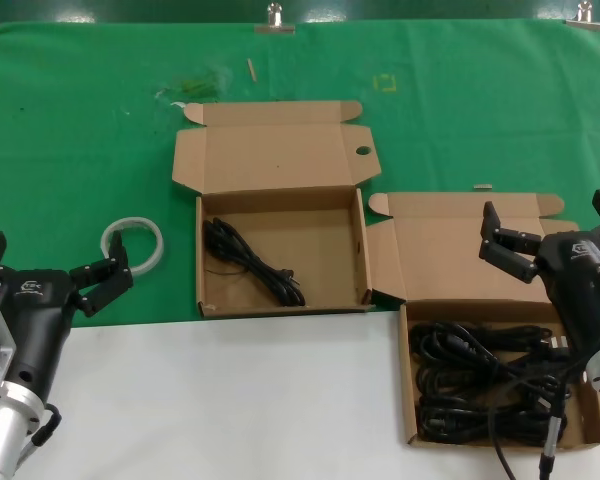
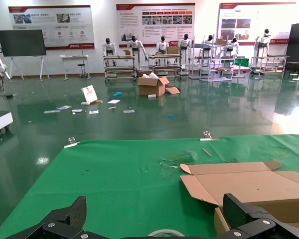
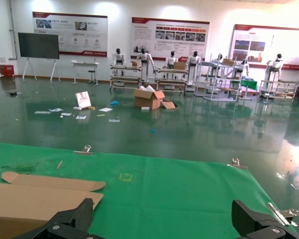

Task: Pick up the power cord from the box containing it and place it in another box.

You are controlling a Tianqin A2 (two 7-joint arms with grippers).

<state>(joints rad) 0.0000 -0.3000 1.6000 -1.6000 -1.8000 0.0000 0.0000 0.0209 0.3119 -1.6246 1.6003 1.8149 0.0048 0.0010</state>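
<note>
Two brown boxes sit open on the table, and each one has black cords in it.

One box (image 1: 500, 400) lies right under the right tool (image 1: 555, 240). It is full of bundled black cords (image 1: 480, 385), piled side by side. Its lid (image 1: 460, 250) stands open with wide side flaps, just ahead of the right tool. The right tool hangs above the far end of this box, not touching the cords. Its fingers (image 1: 510, 250) are spread wide apart and hold nothing.

Another box (image 1: 280, 250) sits to the left of the right tool, out in the middle between the two tools. One thin black power cord (image 1: 252, 260) lies inside it, near its left wall, running toward the front. Its lid panel (image 1: 275, 155) is flipped back and has a small round hole (image 1: 362, 151) near the right edge. The two boxes are just beside each other at one corner.

The left tool (image 1: 55, 265) hangs low at the left side, well apart from both boxes. Its fingers (image 1: 105, 280) are spread open too, with nothing between them. A white ring (image 1: 133, 243) lies on the surface just ahead of the left tool, between it and the middle box.

In the left wrist view, the spread fingers (image 2: 65, 219) show at the bottom with the open lid (image 2: 239, 184) ahead of them.
</note>
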